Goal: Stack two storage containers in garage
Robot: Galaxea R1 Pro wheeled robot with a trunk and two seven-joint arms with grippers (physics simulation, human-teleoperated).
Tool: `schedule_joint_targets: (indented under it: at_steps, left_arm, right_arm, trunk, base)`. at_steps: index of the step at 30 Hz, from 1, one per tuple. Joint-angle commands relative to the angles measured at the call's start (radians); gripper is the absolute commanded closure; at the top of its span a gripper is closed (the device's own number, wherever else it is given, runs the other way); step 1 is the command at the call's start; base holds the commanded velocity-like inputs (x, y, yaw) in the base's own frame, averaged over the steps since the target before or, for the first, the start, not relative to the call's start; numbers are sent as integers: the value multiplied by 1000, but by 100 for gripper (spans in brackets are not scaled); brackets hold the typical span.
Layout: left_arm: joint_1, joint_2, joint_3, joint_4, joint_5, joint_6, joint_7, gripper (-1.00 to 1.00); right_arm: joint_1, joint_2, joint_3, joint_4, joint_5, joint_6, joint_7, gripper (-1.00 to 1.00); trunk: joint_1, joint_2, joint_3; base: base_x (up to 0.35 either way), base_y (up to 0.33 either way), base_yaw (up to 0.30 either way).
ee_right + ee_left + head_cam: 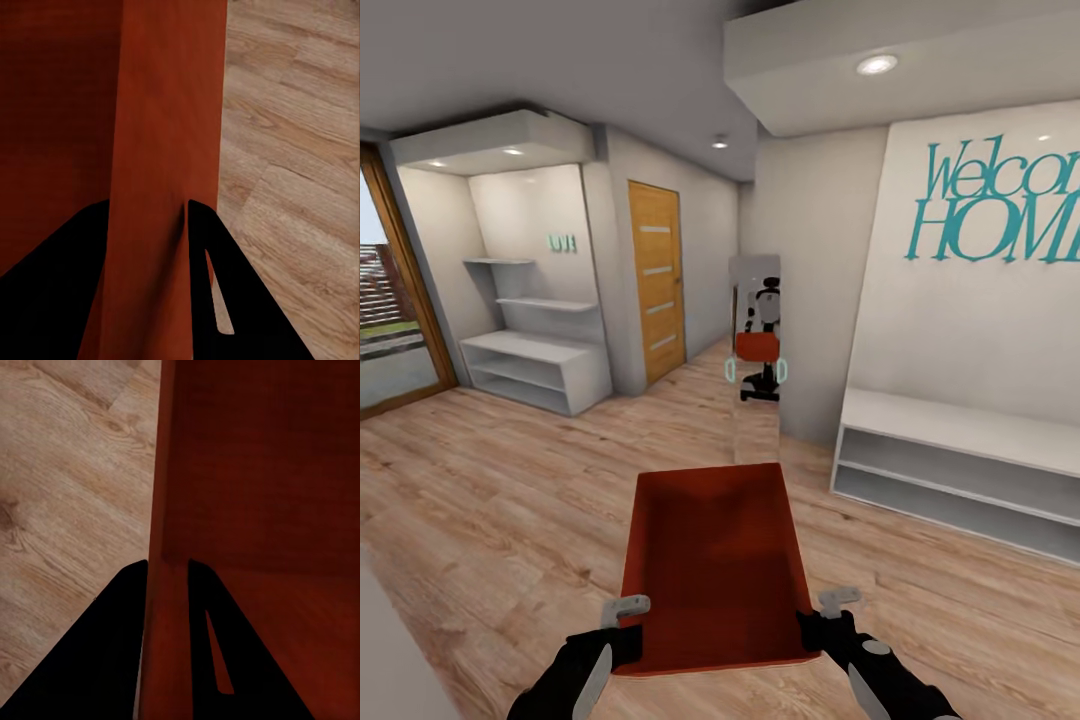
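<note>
In the head view, an orange-red container (710, 560) sat low in the middle of the frame above the wood floor (480, 500), held at its near corners by the left pincer (622, 612) and right pincer (834, 606). At upper right, teal letters (1000, 205) read "Welcom HOM", cut by the frame edge. A mirror (758, 345) at centre reflected the robot.

In the left wrist view, the left pincer (166, 577) was clamped on the container wall (161, 472).

In the right wrist view, the right pincer (147, 217) was clamped on the wall (169, 97) too.

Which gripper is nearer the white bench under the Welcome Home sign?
Right. The right gripper clamps the storage container's right wall, on the white bench's side. The left gripper clamps the opposite wall, farther from it.
</note>
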Motion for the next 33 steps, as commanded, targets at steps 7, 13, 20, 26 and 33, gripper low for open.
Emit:
schedule_joint_targets:
  at_steps: [7,13,20,26,33]
  left_arm:
    - [-1,-2,1,-3,-70,-23,28,100]
    - [-1,-2,1,-3,-70,-23,28,100]
    - [-1,-2,1,-3,-70,-23,28,100]
    - [-1,-2,1,-3,-71,-23,28,100]
    - [-1,-2,1,-3,-71,-23,28,100]
  right_arm:
    - [-1,0,20,3,-13,-2,4,100]
    - [-1,0,19,3,-9,-2,4,100]
    - [-1,0,20,3,-10,-2,4,100]
    - [-1,0,19,3,-10,-2,4,100]
    - [-1,0,19,3,-11,-2,4,100]
  trunk:
    - [1,-2,-2]
    - [1,-2,-2]
    - [1,-2,-2]
    - [1,-2,-2]
    - [1,-2,-2]
  base:
    - [325,0,0]
    - [325,0,0]
    - [325,0,0]
    - [325,0,0]
    - [325,0,0]
